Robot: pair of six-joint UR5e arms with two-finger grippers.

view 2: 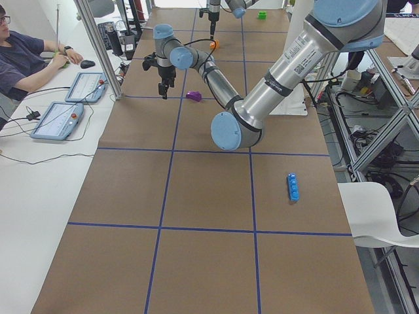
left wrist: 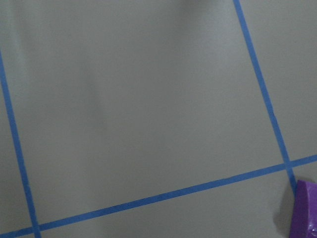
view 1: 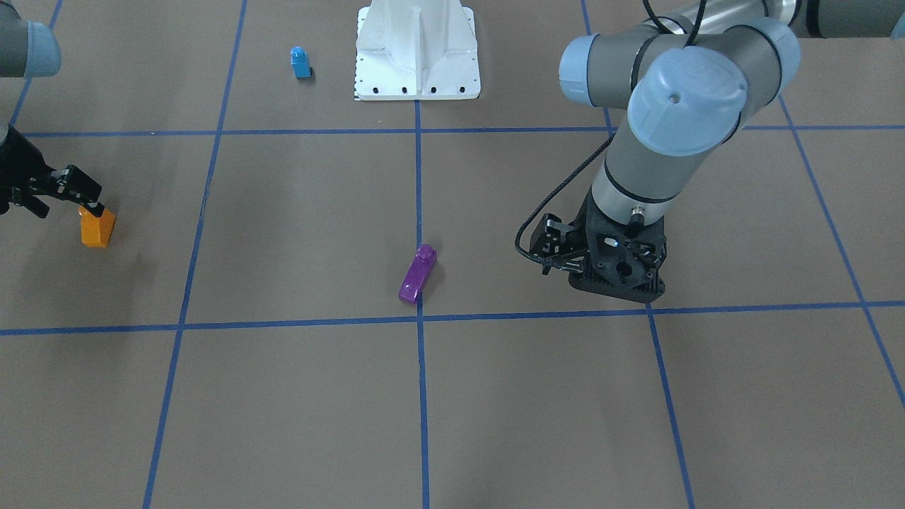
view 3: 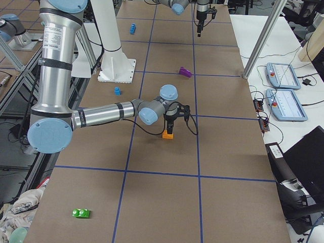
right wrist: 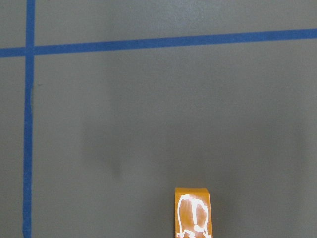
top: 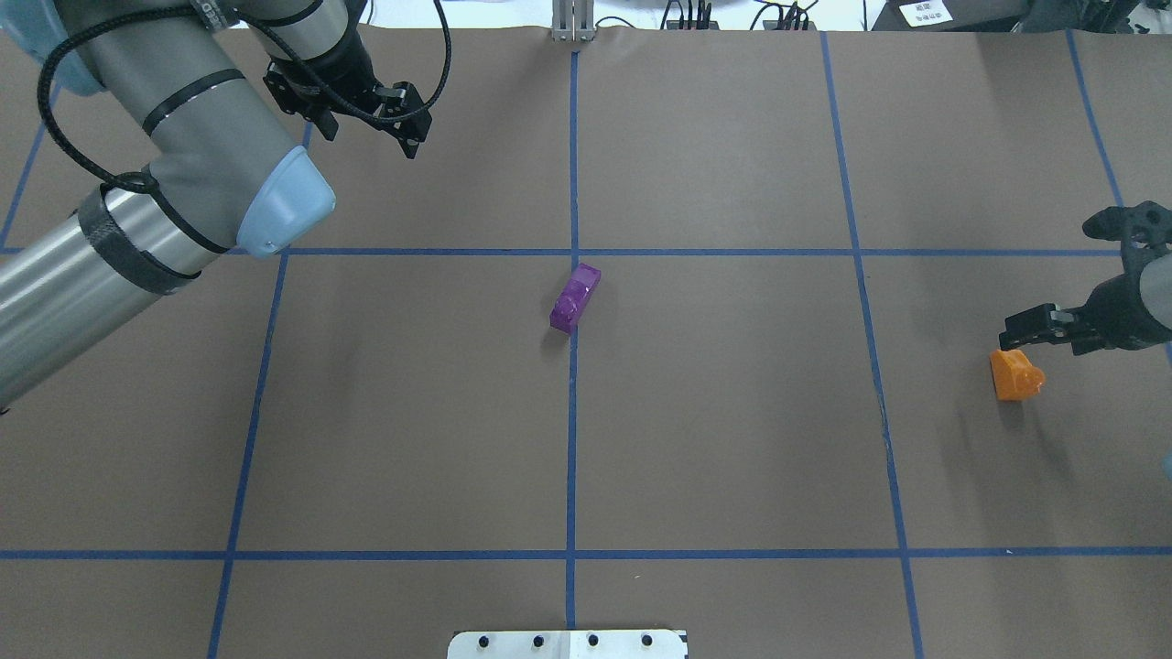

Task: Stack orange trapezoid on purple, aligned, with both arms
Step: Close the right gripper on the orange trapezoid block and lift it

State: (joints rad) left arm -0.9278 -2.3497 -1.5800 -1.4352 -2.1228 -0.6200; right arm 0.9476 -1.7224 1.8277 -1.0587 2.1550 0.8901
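Observation:
The orange trapezoid [view 1: 97, 227] stands stud up midway across the table on my right side [top: 1014, 373]. My right gripper [top: 1053, 334] hangs just above it, looks open and holds nothing. In the right wrist view the orange block [right wrist: 194, 212] sits at the bottom edge. The purple block [top: 575, 297] lies on the centre tape line [view 1: 417, 274], and its corner shows in the left wrist view [left wrist: 306, 210]. My left gripper [top: 366, 128] is open and empty. It hovers over the table, to the left of the purple block.
A small blue one-stud block [view 1: 300, 62] stands beside the white robot base [view 1: 417, 49]. A long blue brick [view 2: 293, 186] lies at the table's left end and a green block [view 3: 81, 213] at the right end. An operator [view 2: 26, 59] sits beside the table.

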